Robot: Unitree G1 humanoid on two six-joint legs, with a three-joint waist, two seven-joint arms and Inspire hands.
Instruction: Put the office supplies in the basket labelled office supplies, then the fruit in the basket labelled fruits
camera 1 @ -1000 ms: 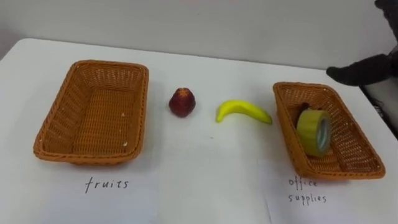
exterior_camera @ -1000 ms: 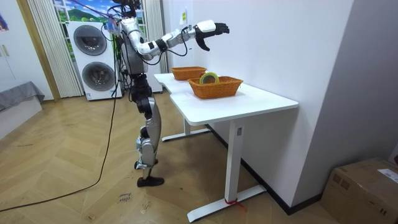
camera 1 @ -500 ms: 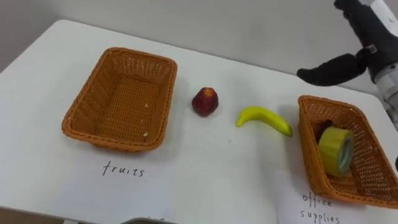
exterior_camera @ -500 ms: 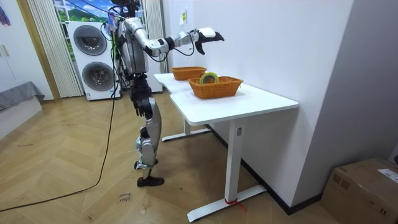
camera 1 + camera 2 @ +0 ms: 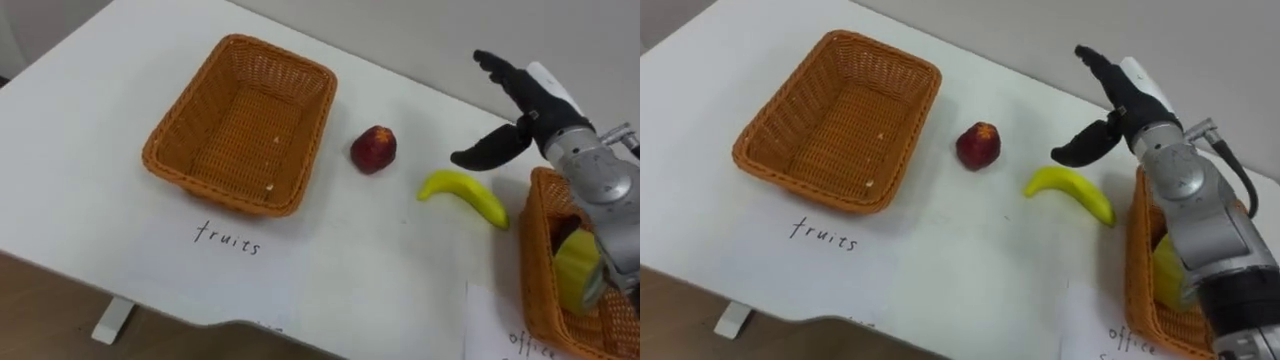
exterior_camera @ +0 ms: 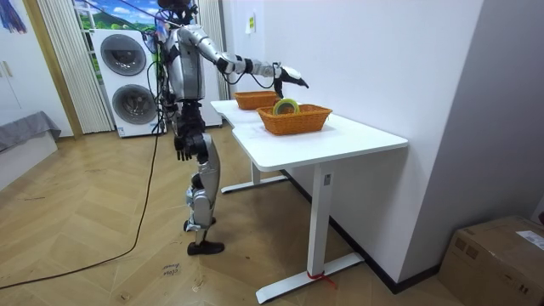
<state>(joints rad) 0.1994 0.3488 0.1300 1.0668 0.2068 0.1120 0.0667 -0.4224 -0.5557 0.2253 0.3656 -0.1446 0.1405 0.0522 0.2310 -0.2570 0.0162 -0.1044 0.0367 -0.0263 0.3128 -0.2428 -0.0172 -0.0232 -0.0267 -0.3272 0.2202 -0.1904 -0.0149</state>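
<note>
The right hand (image 5: 530, 110) spreads wide and holds nothing above the counter (image 5: 100, 130), just past the banana (image 5: 465, 192). The apple (image 5: 374, 148) lies beside the fruit basket (image 5: 215, 192), and the tape (image 5: 576, 272) sits in the office basket (image 5: 535, 250). The room view adds the left hand (image 6: 182, 149) hanging by the hip, its state unclear.

Rough, matt woven wicker on the left basket (image 5: 222, 196) and the right basket (image 5: 533, 262). The table (image 5: 380, 262) is smooth matt white, the banana (image 5: 463, 192) smooth with a slight sheen, and the right hand (image 5: 533, 113) looks matt black above a dull metal wrist.
</note>
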